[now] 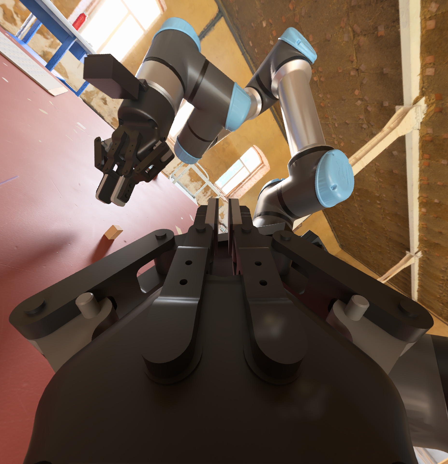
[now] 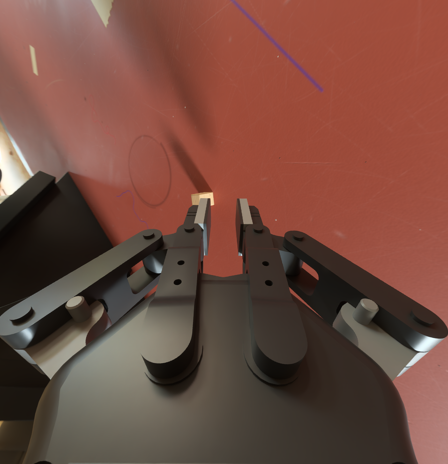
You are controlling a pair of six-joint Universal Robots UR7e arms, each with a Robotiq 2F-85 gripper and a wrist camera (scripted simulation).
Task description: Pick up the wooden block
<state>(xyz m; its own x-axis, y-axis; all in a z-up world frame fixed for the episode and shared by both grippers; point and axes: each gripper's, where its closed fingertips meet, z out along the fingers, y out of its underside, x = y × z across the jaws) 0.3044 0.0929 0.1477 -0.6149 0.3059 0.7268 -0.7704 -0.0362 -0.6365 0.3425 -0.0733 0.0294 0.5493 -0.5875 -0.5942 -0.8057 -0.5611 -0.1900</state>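
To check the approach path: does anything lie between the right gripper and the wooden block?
Nothing: in the left wrist view only bare red table separates the right gripper from the wooden block.

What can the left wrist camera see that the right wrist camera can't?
Only the left wrist view shows the other arm whole, with the right gripper hanging in the air above the table, the sunlit windows and the blue frame. Only the right wrist view shows a thin drawn circle and a dark slab at the table's edge. Both show the small wooden block lying free on the red table.
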